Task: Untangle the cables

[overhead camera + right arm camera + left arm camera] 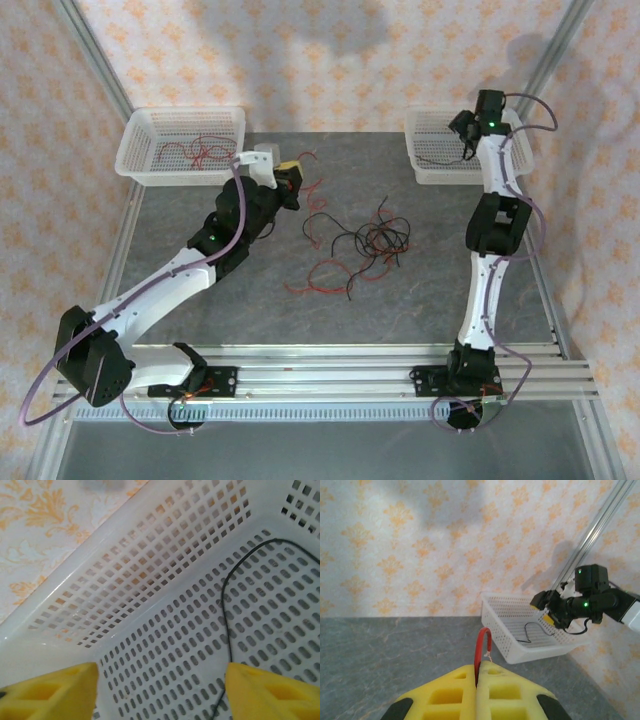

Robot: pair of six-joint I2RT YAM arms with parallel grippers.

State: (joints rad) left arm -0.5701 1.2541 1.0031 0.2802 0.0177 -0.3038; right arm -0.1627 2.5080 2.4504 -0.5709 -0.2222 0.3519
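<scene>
At mid-desk [420, 310] lies a tangle of cables [355, 245], red and black: probably light, limp and quick to snag, so best taken by a free end. Left of the tangle, the left pincer [477, 672] is clenched on a red cable [482, 642]. Right of it, the right pincer [160, 680] hangs released over a white basket [455, 178] holding a black cable [225, 605]; bare desk rings the tangle

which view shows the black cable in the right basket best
The right wrist view: the black cable runs close up, sharp against the white basket floor. The top external view shows it as a faint dark line; the left wrist view shows a small loop of it far off.
</scene>
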